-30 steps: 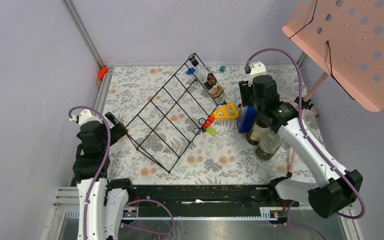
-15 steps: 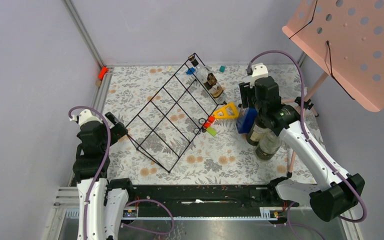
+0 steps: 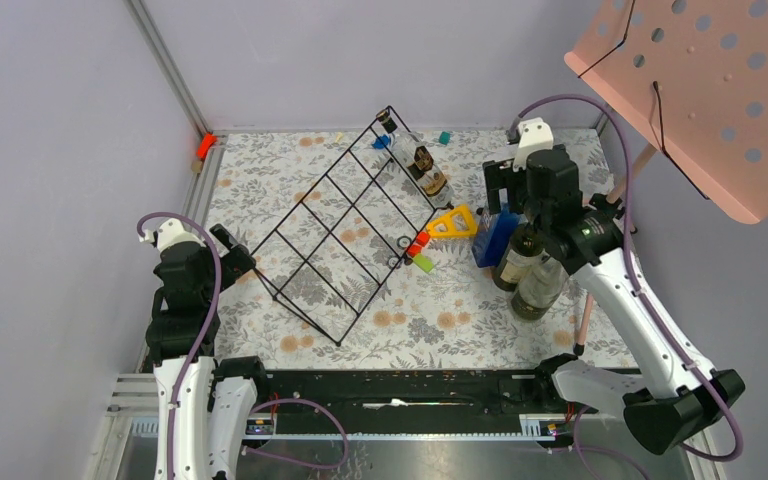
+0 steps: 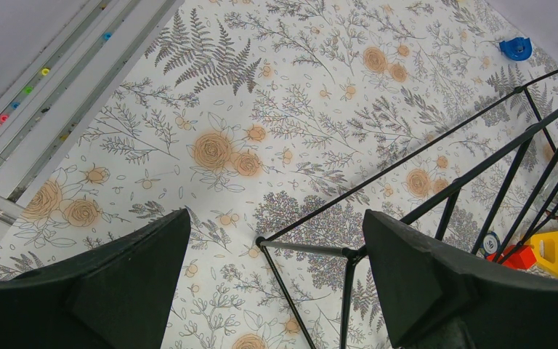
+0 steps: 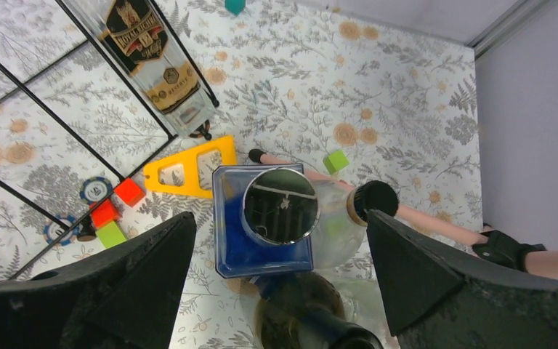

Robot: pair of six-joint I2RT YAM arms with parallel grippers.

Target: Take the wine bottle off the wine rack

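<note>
The dark green wine bottle (image 3: 516,262) stands upright on the table to the right of the black wire wine rack (image 3: 340,225); its neck shows at the bottom of the right wrist view (image 5: 334,320). My right gripper (image 3: 516,205) hovers open just above and behind that bottle, holding nothing (image 5: 280,218). A clear labelled bottle (image 3: 422,168) lies on the rack's far end (image 5: 152,62). My left gripper (image 3: 230,255) stands open by the rack's near left corner (image 4: 305,249), empty (image 4: 276,218).
A blue square container (image 5: 265,218) and a clear black-capped bottle (image 3: 538,290) crowd the wine bottle. A yellow triangle (image 3: 453,222) and small coloured blocks (image 3: 418,250) lie beside the rack. The pink music stand (image 3: 700,90) overhangs the right side, its pole (image 5: 436,225) close by.
My right gripper has opened wide, let go of the wine bottle's neck and drawn up and back to the right. The bottle stays standing. The left arm has not moved.
</note>
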